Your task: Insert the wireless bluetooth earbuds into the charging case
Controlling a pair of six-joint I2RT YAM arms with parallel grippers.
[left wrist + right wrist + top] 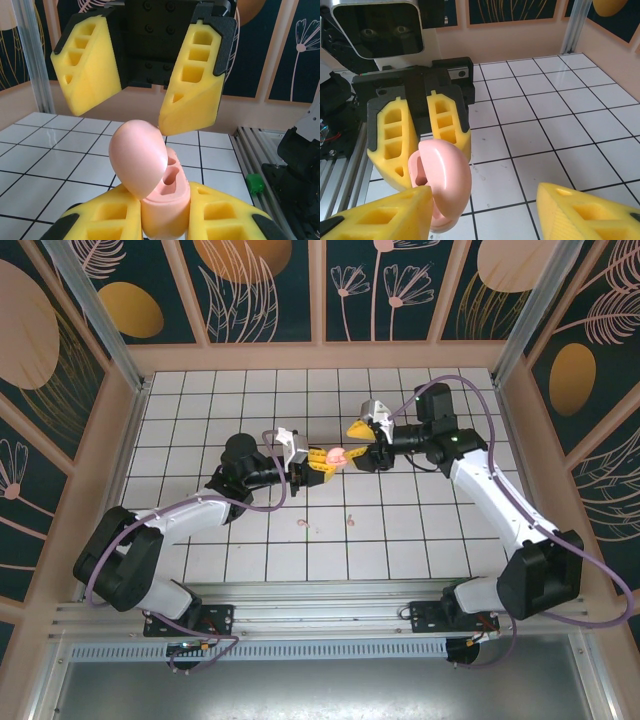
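Observation:
My left gripper (322,462) is shut on the pale pink charging case (336,455), holding it above the table's middle. In the left wrist view the case (165,205) stands upright between the yellow fingers (105,220), its lid (137,157) swung open and two empty sockets (172,175) showing. My right gripper (365,443) faces it, open, with the lid (445,180) near its left finger (375,217). Two tiny pale pink earbuds (303,527) (351,520) lie on the tiles below.
The white grid-tiled table (200,410) is walled by pinkish panels with aluminium posts (95,315) at the back corners. A metal rail (300,610) runs along the near edge by the arm bases.

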